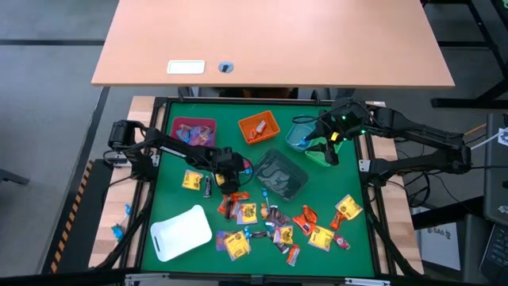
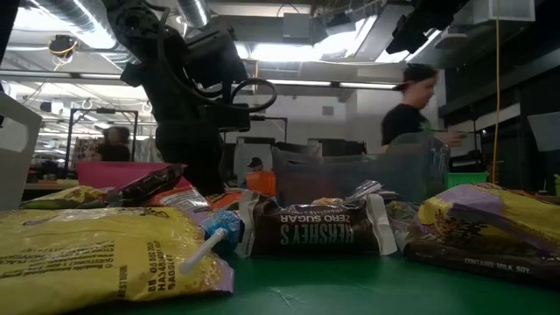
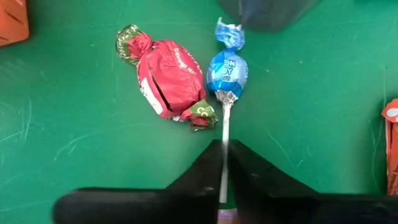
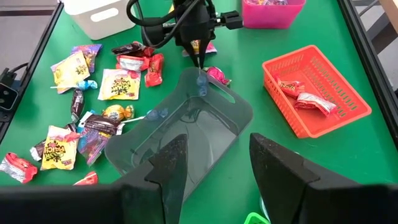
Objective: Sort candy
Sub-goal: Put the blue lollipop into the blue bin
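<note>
I had the left gripper (image 3: 224,180) pinched shut on the white stick of a blue lollipop (image 3: 227,70), which lay at centre frame in the left wrist view, just beside a red wrapped sweet (image 3: 169,78). To lift it well, I judged I should rise straight and slowly, since the thin stick could slip or swing and the wrapper might drag the red sweet with it. In the overhead picture that gripper (image 1: 228,176) sat left of centre, next to the clear grey bin (image 1: 279,173). The right gripper (image 4: 214,163) hung with its fingers apart and empty, above the bins at upper right of the overhead frame.

The rest of the candy (image 1: 274,226) lay scattered across the lower middle of the green mat (image 1: 175,202), with a white tray (image 1: 181,232) at lower left, a pink bin (image 1: 194,131) and an orange basket (image 1: 259,126) along the top. Beyond the mat stood a wooden table (image 1: 317,40). At table height, a person (image 2: 418,109) stood at the right under ceiling ducts.
</note>
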Tool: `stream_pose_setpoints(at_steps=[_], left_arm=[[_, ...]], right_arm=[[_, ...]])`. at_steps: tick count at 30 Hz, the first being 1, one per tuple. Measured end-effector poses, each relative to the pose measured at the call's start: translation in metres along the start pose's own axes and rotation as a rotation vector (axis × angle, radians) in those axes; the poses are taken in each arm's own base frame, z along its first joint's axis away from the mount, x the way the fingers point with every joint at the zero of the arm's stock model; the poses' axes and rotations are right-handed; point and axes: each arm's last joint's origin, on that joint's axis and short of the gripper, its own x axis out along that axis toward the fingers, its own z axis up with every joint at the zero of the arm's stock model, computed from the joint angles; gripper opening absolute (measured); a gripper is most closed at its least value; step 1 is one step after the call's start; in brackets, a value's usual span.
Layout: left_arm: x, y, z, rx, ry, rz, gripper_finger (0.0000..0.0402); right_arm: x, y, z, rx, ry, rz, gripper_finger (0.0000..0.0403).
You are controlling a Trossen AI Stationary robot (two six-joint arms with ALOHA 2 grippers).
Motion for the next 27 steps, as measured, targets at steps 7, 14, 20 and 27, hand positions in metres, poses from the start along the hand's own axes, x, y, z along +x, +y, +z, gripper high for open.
stream_pose_setpoints(at_steps=[7,14,20,27], left_arm=[[-0.005,0.000,0.001,-0.005,-0.003,-0.023,0.0001],[-0.022,-0.001,0.010,-0.003,-0.016,-0.097,0.0000],[-0.039,-0.002,0.014,-0.002,-0.031,-0.209,0.0000],[-0.064,0.000,0.021,-0.005,-0.121,-0.242,0.0000]], right_arm=[[0.000,0.000,0.000,0.000,0.002,0.001,0.0172],[0.000,0.000,0.000,0.001,0.003,0.000,0.0172],[0.000,-0.003,0.001,-0.015,-0.001,-0.078,0.0172],[-0.001,-0.008,0.000,-0.062,0.049,-0.285,0.0172]])
